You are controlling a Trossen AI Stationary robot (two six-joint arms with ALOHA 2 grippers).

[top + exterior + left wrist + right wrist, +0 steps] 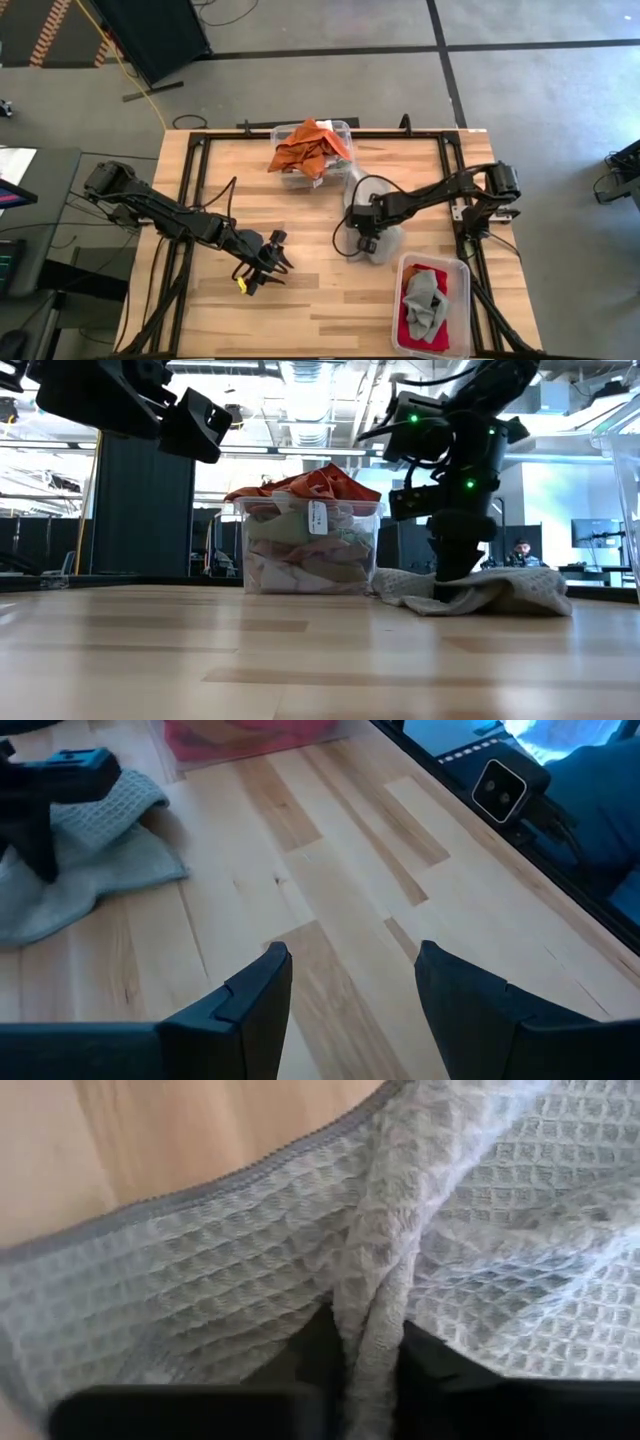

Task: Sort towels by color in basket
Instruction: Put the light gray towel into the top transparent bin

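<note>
Grey towel point(380, 1260), right wrist view: you see a ridge of its waffle weave pinched between the right tool's point(365, 1355) fingers, bare worktop point(180, 1140) just beyond its hem.
High view, right arm: your right tool point(366, 238) stands on that towel point(380, 215) at mid-worktop, between the two bins.
High view, left arm: left tool point(268, 262) waits with fingers spread, well apart, holding nothing.
High view, far bin point(340, 130): heaped over the rim with rust-orange towels point(305, 148).
High view, near bin point(455, 275): a grey cloth point(425, 303) on a red one point(410, 322).
Low view: far bin point(300, 545) also shows beige and pale layers, one white tag point(318, 517).
Left wrist view: spread fingers point(262, 988) over bare wood.
Progress, your call: the far bin holds most of the cloth, and whether it is sorted or waiting you cannot tell.
</note>
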